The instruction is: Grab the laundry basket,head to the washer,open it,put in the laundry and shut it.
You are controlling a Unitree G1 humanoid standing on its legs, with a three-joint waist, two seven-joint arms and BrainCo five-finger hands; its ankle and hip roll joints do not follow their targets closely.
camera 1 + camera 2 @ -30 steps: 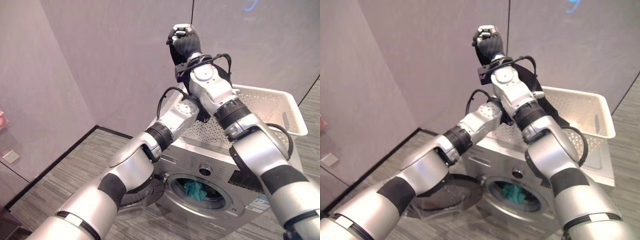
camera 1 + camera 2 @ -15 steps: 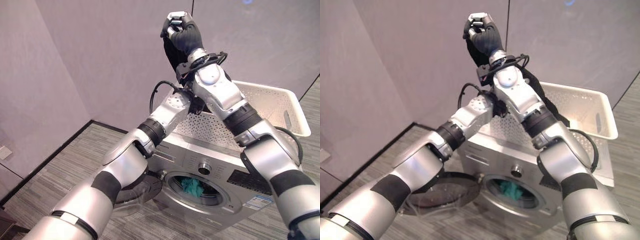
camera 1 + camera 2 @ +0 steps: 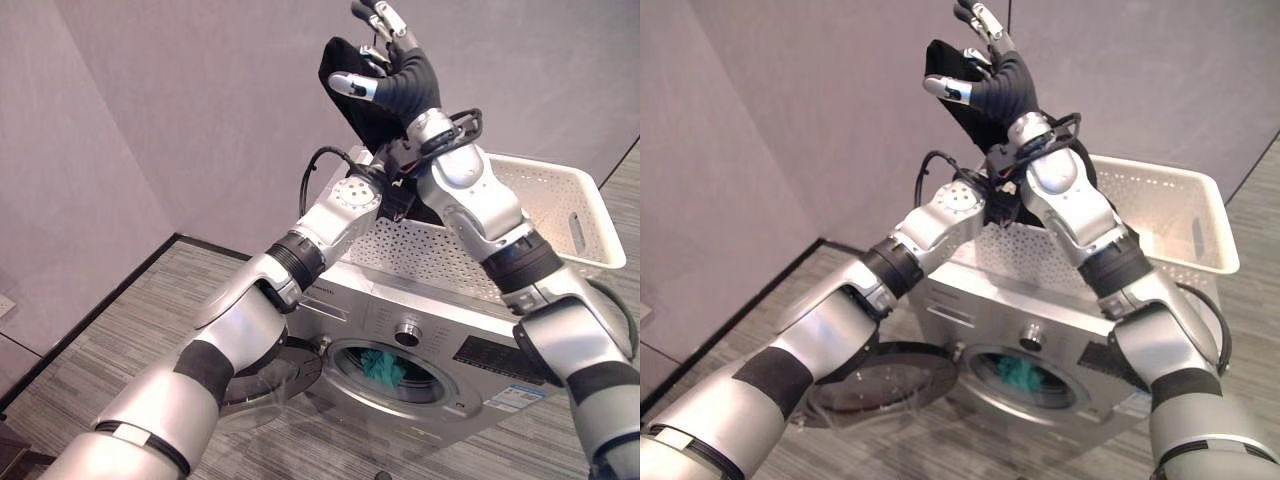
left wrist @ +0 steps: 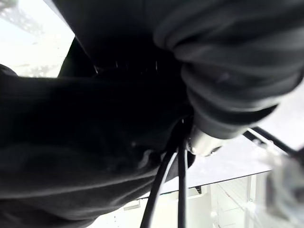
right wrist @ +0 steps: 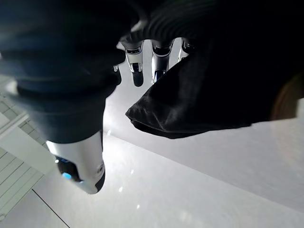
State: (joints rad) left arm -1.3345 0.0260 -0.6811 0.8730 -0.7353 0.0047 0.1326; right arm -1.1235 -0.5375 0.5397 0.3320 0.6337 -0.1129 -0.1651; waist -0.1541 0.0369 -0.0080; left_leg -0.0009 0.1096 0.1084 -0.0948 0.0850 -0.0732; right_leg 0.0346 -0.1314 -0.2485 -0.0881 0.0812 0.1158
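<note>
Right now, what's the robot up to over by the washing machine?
It is loading laundry. The right hand is raised high against a black garment lifted above the white laundry basket, its fingers spread open. The left hand is hidden behind the right wrist. The basket sits on top of the washer, whose door hangs open, with a teal item already inside the drum.

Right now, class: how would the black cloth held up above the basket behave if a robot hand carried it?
The black cloth is probably floppy: it hangs limp by the right robot hand. Likely light and unbreakable, though it could snag on the basket.
</note>
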